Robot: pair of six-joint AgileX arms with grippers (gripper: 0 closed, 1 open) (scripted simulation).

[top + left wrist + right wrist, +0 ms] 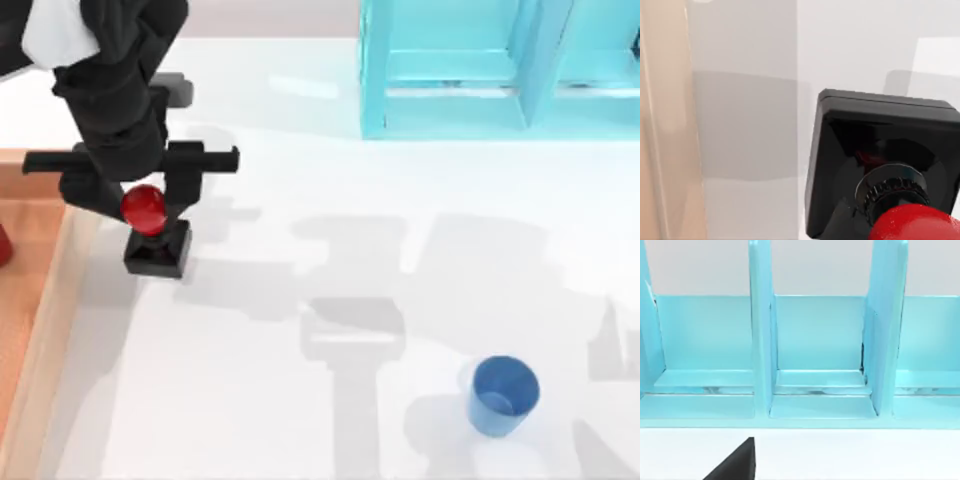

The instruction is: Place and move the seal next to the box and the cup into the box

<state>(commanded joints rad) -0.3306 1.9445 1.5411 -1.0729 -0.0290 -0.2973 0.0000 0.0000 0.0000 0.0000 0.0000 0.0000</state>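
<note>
The seal (150, 228), a red knob on a black square base, stands on the white table just right of the box's light-brown wall (50, 330). My left gripper (140, 200) is over it from above, shut on the red knob. The left wrist view looks down on the seal's black base (880, 155) and the box wall (665, 125) beside it. The blue cup (503, 395) stands upright at the table's front right, far from both grippers. A black part of my right gripper (737, 462) faces the shelf.
A turquoise shelf unit (500, 70) with open compartments stands at the back right; the right wrist view shows its dividers (762, 340) close by. A dark red object (3, 245) sits at the box's left edge. White table lies between seal and cup.
</note>
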